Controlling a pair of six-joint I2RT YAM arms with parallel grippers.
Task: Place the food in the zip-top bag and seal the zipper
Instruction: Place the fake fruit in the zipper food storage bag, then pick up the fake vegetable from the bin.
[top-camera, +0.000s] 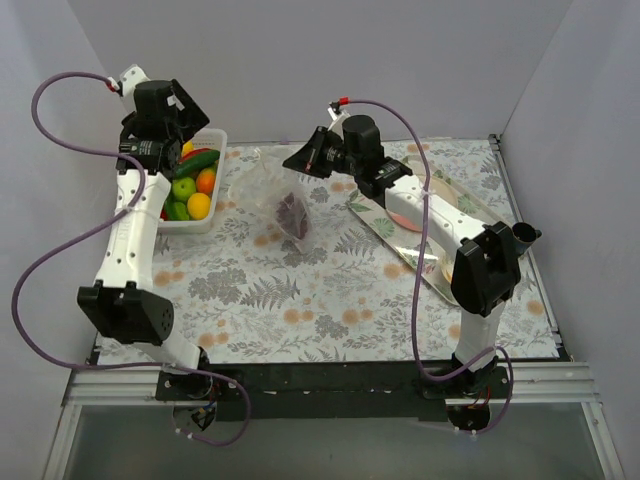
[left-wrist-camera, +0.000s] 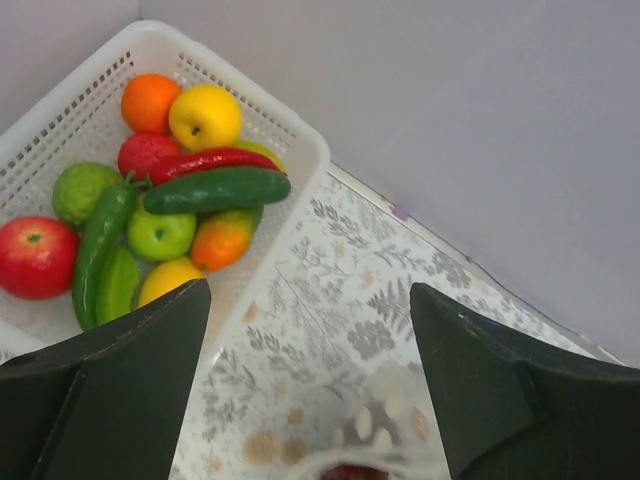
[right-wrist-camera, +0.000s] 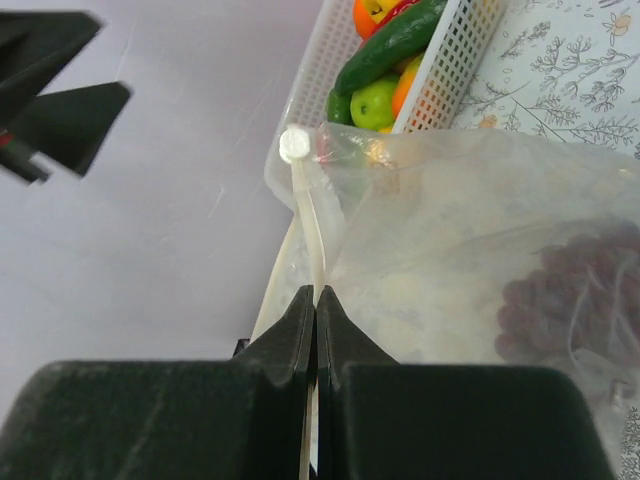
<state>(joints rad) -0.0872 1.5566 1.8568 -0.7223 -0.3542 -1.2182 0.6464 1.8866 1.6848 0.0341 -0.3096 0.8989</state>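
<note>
Right gripper (right-wrist-camera: 315, 300) was clenched, fingers pinched flat together on the zipper (right-wrist-camera: 310, 220), the pale strip running up from between them to a small white end piece. The bag (right-wrist-camera: 470, 250) hung off that strip, clear and crumpled, with the dark purple grapes (right-wrist-camera: 570, 290) already inside it, showing as a blur through the plastic. From above, the bag (top-camera: 272, 190) sat toward the far edge of the bench, about midway along it, its mouth end lifted in the grip and the grapes (top-camera: 293, 215) lying in the low end on the fern-print cloth.

Over at the far left corner, the left gripper (left-wrist-camera: 310, 380) was released, fingers spread wide, nothing between them, hovering above the far end of the white basket (left-wrist-camera: 300, 140). The rest of the food lay in that basket: an orange (left-wrist-camera: 150, 100), a yellow fruit (left-wrist-camera: 205, 115), a long red chilli (left-wrist-camera: 205, 160) against the cucumber (left-wrist-camera: 215, 188), a green apple (left-wrist-camera: 160, 235) and a red apple (left-wrist-camera: 35, 255). The basket sat just beside the bag.

A shiny tray (top-camera: 385, 235) lay along the right side of the bench, under the right arm.
</note>
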